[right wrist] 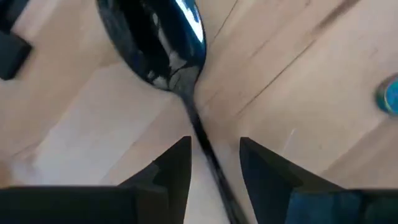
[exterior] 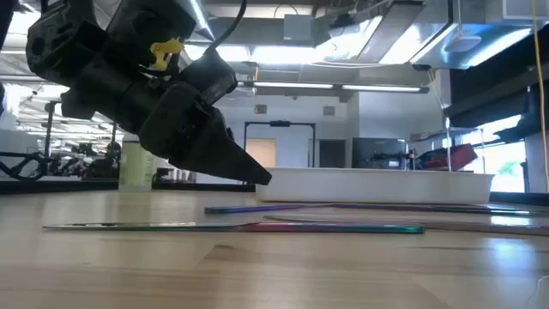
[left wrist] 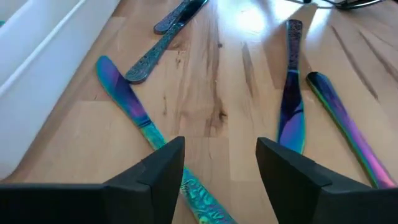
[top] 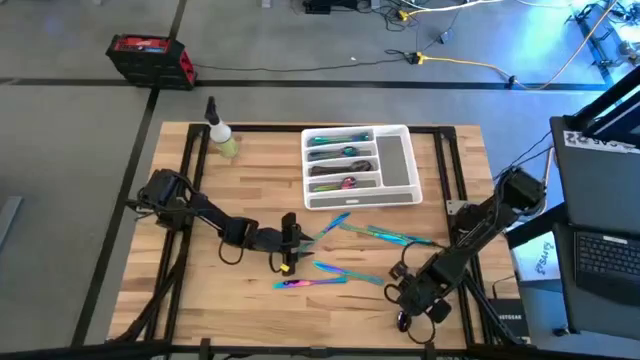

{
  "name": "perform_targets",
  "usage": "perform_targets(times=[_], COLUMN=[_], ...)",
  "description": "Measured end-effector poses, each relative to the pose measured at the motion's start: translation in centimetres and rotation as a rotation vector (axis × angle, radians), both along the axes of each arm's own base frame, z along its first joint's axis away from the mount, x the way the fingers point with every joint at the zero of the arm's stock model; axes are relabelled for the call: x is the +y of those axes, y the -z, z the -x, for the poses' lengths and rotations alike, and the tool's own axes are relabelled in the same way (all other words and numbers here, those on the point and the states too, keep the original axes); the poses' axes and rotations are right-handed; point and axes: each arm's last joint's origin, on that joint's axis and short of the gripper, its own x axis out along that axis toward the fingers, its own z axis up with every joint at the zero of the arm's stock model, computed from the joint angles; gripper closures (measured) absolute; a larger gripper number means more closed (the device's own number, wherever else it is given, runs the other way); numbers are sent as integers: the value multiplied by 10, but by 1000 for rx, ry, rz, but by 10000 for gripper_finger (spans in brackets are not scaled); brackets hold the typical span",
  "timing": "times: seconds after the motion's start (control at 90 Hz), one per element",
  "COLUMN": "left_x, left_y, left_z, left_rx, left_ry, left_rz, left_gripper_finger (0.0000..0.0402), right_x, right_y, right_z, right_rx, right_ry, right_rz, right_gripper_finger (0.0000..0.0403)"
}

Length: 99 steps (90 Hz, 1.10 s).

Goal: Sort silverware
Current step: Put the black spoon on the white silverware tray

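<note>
Left arm reaches across the table (top: 200,290) from its left edge, elbow bent, left gripper (left wrist: 219,163) low over the middle of the table, fingers (left wrist: 163,169) parted. Right arm folds back from the table's right edge, right gripper (right wrist: 214,155) at the front-right of the table, fingers (right wrist: 264,163) slightly apart, pointing down.

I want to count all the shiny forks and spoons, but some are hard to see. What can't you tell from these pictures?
- Pieces in the white tray, high view: too small to tell forks from spoons.
- Dark spoon, right wrist view: handle end hidden behind the right hand.
- Low view: the left hand hides part of the tray; its contents sit behind the wall.
- Rainbow knife, left wrist view: handle cut off at the edge.
</note>
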Motion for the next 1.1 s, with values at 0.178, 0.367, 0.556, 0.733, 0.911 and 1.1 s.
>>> perform_targets(times=[0.178,0.367,0.556,0.733,0.911,1.1], left_x=[2,2,3,2,3,13], left_y=[0,0,2,-3,-3,11], left_z=[0,0,0,-1,1,22], left_rx=[-1,2,19,-44,-71,-44], left_ry=[-10,-12,-14,-78,-117,-213], left_rz=[-7,-7,-13,26,64,131], left_gripper_finger=[215,215,215,215,215,215], right_x=[6,7,2,-16,-38,-69], right_y=[5,4,-6,-16,-38,-73], right_z=[-5,-7,-22,-46,-71,-87], right_rx=[-5,-17,-45,-45,-91,-224], right_ry=[-13,-14,136,462,770,1097], right_rz=[0,8,77,78,51,90], right_gripper_finger=[284,330,393,399,401,401])
